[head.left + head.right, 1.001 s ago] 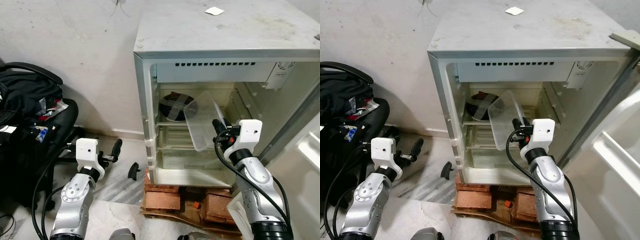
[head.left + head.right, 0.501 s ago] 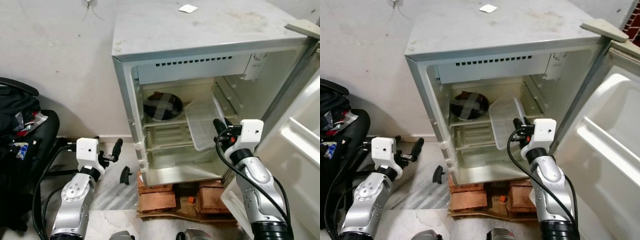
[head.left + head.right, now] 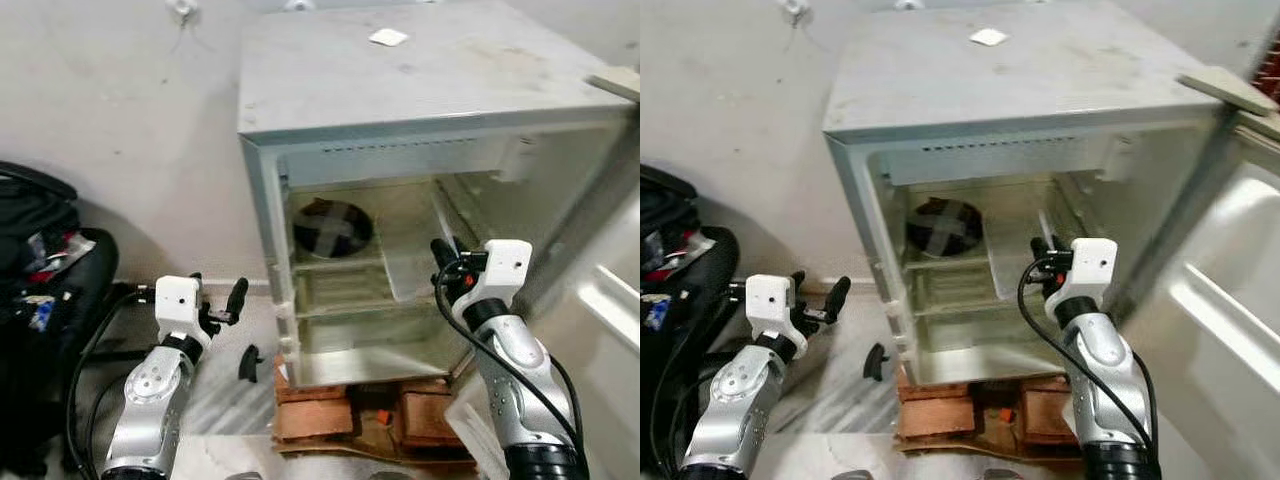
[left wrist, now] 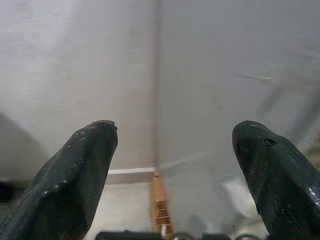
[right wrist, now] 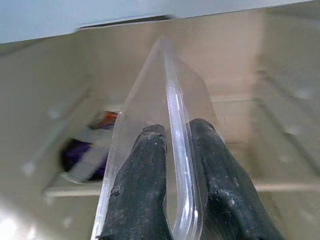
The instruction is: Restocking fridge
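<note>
Small white fridge (image 3: 440, 80) with its door swung open to the robot's right, standing on red-brown bricks (image 3: 320, 415). The right gripper (image 5: 175, 150) is raised at the fridge opening, its two black fingers (image 5: 142, 190) pressed together on the rim of a clear rectangular plastic container (image 5: 150, 100); the rim runs up between the two fingers, one on each face of the thin wall. The container extends straight ahead of the gripper into the fridge interior, reaching over the upper shelf (its outline is faint and blurred in the head views, near (image 3: 405, 260)). Ahead of the gripper and to its left, at the back of that same shelf, sits a dark round dish with a pale cross-shaped marking (image 3: 333, 225), beside the container; whether the two touch cannot be told. Below the gripper lie the lower shelf and the bare fridge floor (image 3: 370, 365).

The left gripper (image 4: 175, 145) is held low, outside the fridge on its left side, with its fingers spread wide apart and nothing between them; ahead of it are the grey wall (image 4: 75, 60) and the fridge's outer side panel. A black chair piled with bags (image 3: 40, 250) stands further to the robot's left.
</note>
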Available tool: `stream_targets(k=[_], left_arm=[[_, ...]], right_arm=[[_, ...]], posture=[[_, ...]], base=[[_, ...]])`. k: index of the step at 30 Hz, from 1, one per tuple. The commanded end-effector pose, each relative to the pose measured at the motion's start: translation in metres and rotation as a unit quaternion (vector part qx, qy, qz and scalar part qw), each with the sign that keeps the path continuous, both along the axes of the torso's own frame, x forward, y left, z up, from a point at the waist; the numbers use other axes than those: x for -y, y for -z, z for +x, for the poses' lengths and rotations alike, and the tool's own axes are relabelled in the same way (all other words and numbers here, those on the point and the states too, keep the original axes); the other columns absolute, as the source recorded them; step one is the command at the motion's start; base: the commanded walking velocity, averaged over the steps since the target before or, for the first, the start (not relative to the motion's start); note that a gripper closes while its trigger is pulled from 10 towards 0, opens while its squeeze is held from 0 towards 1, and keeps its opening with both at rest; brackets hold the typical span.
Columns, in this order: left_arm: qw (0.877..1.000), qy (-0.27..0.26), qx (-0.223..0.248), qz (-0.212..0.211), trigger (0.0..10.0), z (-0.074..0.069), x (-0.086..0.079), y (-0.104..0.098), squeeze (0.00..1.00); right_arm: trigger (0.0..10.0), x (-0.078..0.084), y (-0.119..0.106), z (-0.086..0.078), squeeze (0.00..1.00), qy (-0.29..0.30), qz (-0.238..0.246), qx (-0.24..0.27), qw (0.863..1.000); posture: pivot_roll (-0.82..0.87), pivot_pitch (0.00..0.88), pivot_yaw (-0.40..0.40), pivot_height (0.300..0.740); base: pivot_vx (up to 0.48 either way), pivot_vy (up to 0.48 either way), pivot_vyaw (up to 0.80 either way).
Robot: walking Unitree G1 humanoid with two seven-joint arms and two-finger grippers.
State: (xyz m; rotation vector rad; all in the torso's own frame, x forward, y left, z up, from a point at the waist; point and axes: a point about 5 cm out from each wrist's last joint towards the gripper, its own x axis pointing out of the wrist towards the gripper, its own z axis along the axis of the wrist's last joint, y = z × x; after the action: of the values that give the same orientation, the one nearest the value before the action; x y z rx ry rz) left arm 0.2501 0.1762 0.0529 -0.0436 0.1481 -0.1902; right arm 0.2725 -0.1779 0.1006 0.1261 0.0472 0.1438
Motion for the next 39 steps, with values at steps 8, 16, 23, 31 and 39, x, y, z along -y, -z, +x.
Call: stream_targets(k=[8,16,23,31,39], left_arm=[[1.0,-0.005,0.0,0.002,10.0,0.0,-0.003,0.0,0.0],[1.0,-0.01,-0.013,0.008,10.0,-0.009,-0.014,0.004,0.0],[1.0,-0.005,-0.011,0.011,10.0,-0.007,-0.013,0.002,0.0],[1.0,-0.013,-0.014,0.01,10.0,-0.012,-0.015,0.002,0.0],[1.0,-0.028,-0.004,0.002,10.0,-0.014,-0.018,-0.001,0.0]], right_arm=[[10.0,0.001,-0.002,0.003,0.0,0.002,-0.001,0.002,1.0],[10.0,0.003,-0.003,0.004,0.0,0.019,0.0,0.005,1.0],[10.0,0.002,0.001,0.002,0.0,0.02,0.0,0.001,1.0],[10.0,0.003,0.002,0.002,0.0,0.018,-0.001,-0.004,1.0],[10.0,0.002,0.002,0.005,0.0,0.016,-0.002,-0.006,1.0]], posture=[[-0.02,0.0,0.036,0.74],[-0.02,0.0,0.05,0.74],[-0.01,0.0,0.052,0.74],[0.0,0.0,0.042,0.74],[0.01,0.0,0.037,0.74]], base=[[0.0,0.0,0.0],[0.0,0.0,-0.25],[0.0,-0.214,0.0],[0.0,-0.389,0.0],[0.0,-0.052,0.0]])
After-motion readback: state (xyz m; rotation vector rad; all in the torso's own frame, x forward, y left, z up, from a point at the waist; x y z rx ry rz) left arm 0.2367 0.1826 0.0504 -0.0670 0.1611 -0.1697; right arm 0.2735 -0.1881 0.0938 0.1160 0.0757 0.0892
